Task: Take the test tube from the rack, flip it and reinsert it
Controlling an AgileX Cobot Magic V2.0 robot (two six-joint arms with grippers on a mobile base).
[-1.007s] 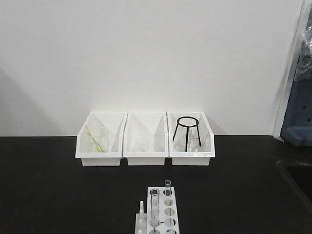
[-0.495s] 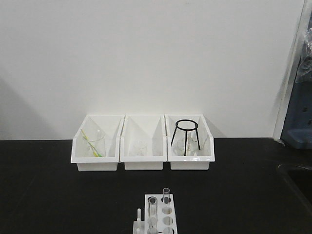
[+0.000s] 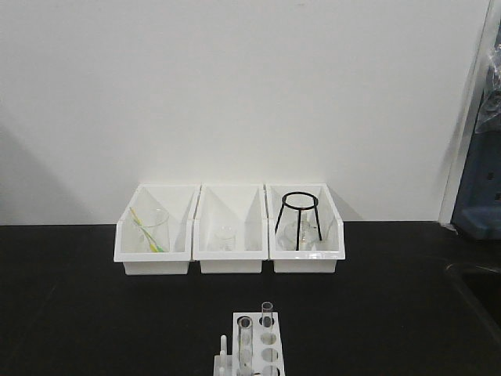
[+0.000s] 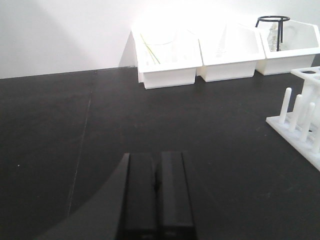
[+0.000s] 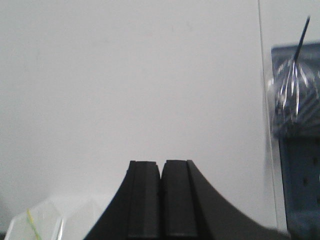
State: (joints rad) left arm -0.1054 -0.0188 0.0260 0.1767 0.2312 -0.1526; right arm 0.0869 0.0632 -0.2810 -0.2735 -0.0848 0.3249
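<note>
The white rack [image 3: 258, 349] with round holes and short pegs stands at the bottom middle of the front view, partly cut off. Two clear test tubes stand upright in it, one at the left [image 3: 244, 345] and one behind it [image 3: 267, 313]. The rack's pegs and edge also show at the right in the left wrist view [image 4: 300, 122]. My left gripper [image 4: 156, 156] is shut and empty, low over the black table, to the left of the rack. My right gripper [image 5: 160, 164] is shut and empty, raised and facing the white wall.
Three white open-front bins [image 3: 229, 229] stand in a row against the wall; the left holds a beaker with a yellow-green stick [image 3: 149, 229], the right a black tripod ring stand [image 3: 299, 219]. A blue object [image 3: 481, 196] stands at the far right. The table top [image 3: 94, 313] is black.
The front view shifted between one second ago and half a second ago: bins and rack sit slightly lower and to the left. My right gripper has moved up.
</note>
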